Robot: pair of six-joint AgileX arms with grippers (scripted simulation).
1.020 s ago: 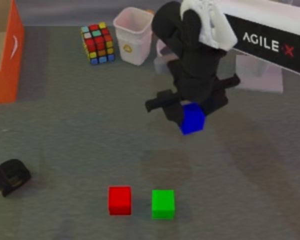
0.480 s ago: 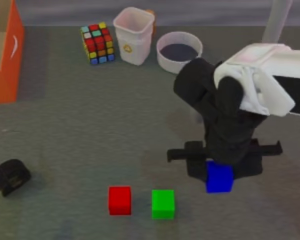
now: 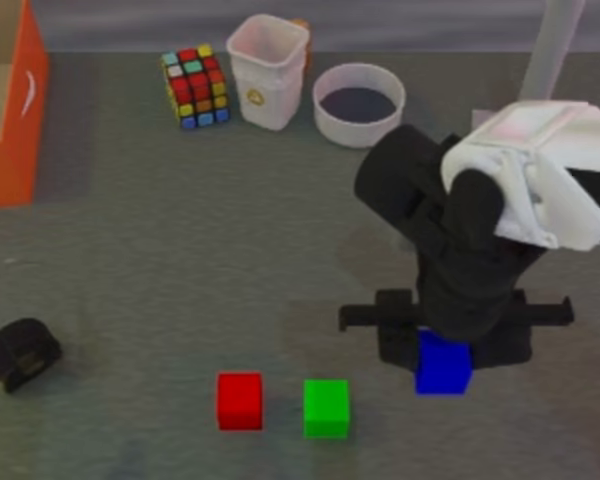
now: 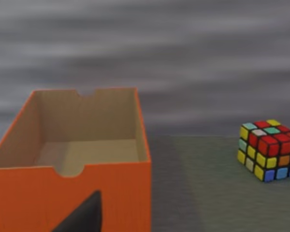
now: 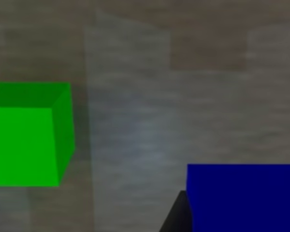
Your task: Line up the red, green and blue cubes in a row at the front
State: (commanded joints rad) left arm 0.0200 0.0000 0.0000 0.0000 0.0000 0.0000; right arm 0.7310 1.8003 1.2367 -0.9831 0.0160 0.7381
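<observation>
While the right gripper stays clamped on the blue cube, lower right, the green cube sits near its left.

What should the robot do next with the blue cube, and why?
Probably lower the blue cube a little further and set it down. The right gripper holds it just right of the green cube, which sits beside the red cube, so the row lacks only blue.

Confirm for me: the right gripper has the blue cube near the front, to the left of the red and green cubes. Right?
Not quite. The right gripper does hold the blue cube near the front, but it is to the right of the green cube, which sits right of the red cube. The top view shows this.
</observation>
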